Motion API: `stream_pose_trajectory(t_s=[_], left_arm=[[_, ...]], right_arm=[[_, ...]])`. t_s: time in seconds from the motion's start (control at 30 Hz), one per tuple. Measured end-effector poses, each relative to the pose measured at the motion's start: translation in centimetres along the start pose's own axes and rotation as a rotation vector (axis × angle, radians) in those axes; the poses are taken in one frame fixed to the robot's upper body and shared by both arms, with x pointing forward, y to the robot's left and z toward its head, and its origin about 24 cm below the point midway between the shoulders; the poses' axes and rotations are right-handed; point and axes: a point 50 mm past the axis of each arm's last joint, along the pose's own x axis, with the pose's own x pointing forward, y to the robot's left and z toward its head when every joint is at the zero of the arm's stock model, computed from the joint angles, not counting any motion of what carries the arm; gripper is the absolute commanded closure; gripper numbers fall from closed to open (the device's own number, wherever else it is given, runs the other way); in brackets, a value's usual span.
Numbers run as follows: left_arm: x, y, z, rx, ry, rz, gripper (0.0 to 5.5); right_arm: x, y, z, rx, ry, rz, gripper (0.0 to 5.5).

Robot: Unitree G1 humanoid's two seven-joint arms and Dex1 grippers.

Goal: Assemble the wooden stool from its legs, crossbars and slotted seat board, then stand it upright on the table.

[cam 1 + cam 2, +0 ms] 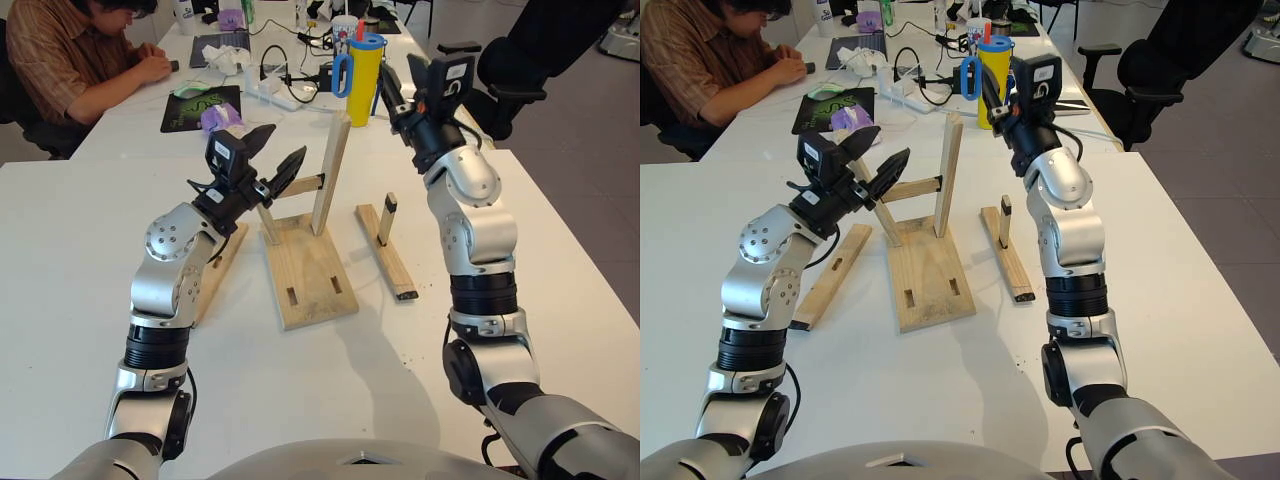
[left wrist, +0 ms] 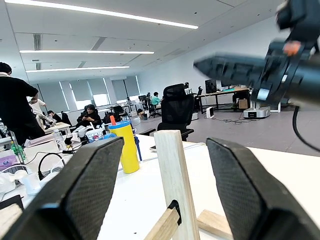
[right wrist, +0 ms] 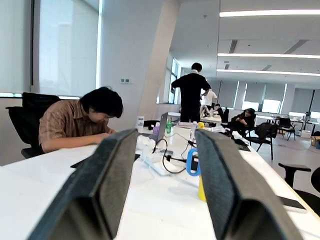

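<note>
The slotted seat board (image 1: 310, 275) lies flat at the middle of the white table. One tall leg (image 1: 332, 172) stands upright in it, and a crossbar (image 1: 306, 183) joins it to a shorter, slanted leg (image 1: 266, 222). My left gripper (image 1: 287, 143) is open, held just left of the crossbar, with nothing between its fingers (image 2: 75, 195); the upright leg (image 2: 176, 190) shows beyond them. Right of the board lies another leg (image 1: 390, 262) with a short upright piece (image 1: 389, 218) on it. A further leg (image 1: 220, 268) lies under my left arm. My right gripper (image 3: 166, 135) is open and raised to the right of the stool.
A yellow bottle (image 1: 364, 66) with a blue handle stands behind the upright leg. Cables, a dark mat (image 1: 200, 108) and a purple item (image 1: 220, 118) lie farther back. A seated person works at the far left. Bare table (image 1: 80, 260) extends on both sides.
</note>
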Motion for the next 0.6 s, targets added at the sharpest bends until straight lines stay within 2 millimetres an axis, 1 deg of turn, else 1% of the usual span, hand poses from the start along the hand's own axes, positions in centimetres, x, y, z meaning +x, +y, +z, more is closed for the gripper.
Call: stream_pose_trajectory(t_s=[0.03,0.07,0.13,0.23,0.3,0.43,0.53,0.6], left_arm=[[0.0,0.0,0.0,0.000,0.000,0.000,2.44],[0.0,0.0,0.0,-0.001,-0.001,0.001,2.44],[0.0,-0.1,0.0,-0.005,-0.002,0.003,2.44],[0.0,-0.3,-0.2,-0.019,-0.004,0.002,2.44],[-0.4,-0.4,-0.6,-0.036,0.010,0.006,2.44],[-0.6,-0.3,-0.9,-0.045,0.022,0.007,2.44],[-0.6,-0.5,-1.0,-0.047,0.024,-0.002,2.44],[-0.6,-1.1,-1.1,-0.063,0.033,-0.055,2.44]], right_arm=[[-0.4,0.0,-2.8,0.018,0.111,-0.007,3.39],[-1.2,0.1,-6.1,0.015,0.234,-0.013,3.39],[-1.1,0.1,-6.6,-0.002,0.236,-0.017,3.39],[-1.3,-0.3,-6.8,-0.014,0.215,-0.032,3.39],[-1.4,-0.5,-6.8,-0.010,0.210,-0.039,3.39],[-1.6,-1.0,-6.7,0.007,0.202,-0.062,3.39],[-1.8,-1.0,-6.4,0.005,0.162,-0.045,3.39],[-2.0,-1.0,-6.1,0.020,0.136,-0.035,3.39]])
